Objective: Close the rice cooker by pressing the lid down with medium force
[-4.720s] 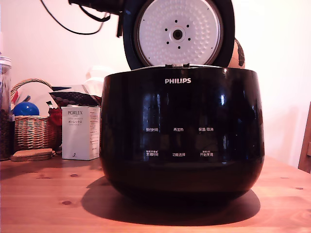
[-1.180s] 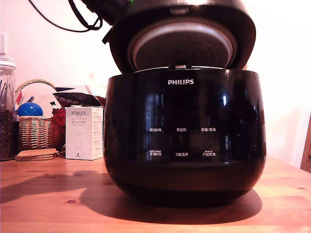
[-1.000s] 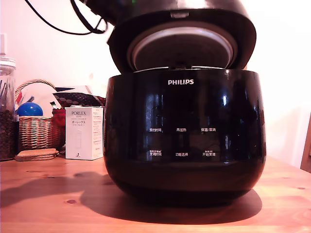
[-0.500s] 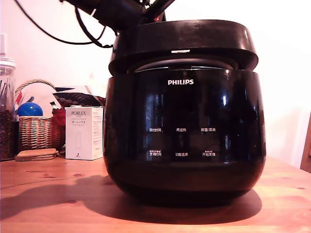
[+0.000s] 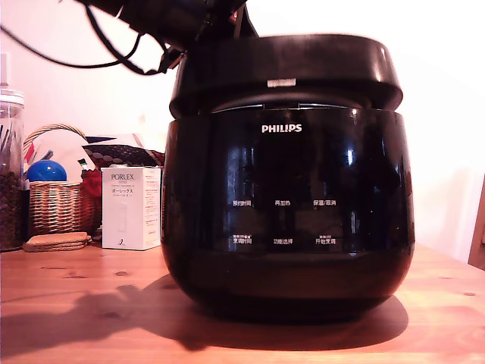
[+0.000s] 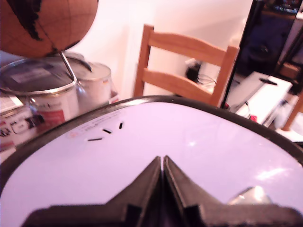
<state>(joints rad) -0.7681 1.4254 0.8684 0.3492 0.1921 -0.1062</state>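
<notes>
The cooker [image 5: 288,205] is seen at centre frame in the exterior view, filling most of it, on a wooden table [image 5: 76,311]. The lid [image 5: 286,72] is lowered nearly flat onto the body, yet a thin pale seam is noted under its front edge at upper centre — latching is judged not complete.

In the wrist view the gripper [image 6: 162,163] is found at lower centre, its two dark fingers pressed together with nothing between them, tips laid on the lid's glossy top, which reads pale under glare. In the exterior view only the arm's dark bulk and cables [image 5: 114,53] are shown at upper left, above the lid's rear.

Handling, as judged: the lid is rigid, thick and hinged, so no grasp is called for — a downward push is sufficient. The surface is smooth and likely slippery; a slanted push could skid. Pressure is best applied toward the front edge, over the latch [image 5: 281,82], away from the hinge. The body looks heavy and is unlikely to shift.
</notes>
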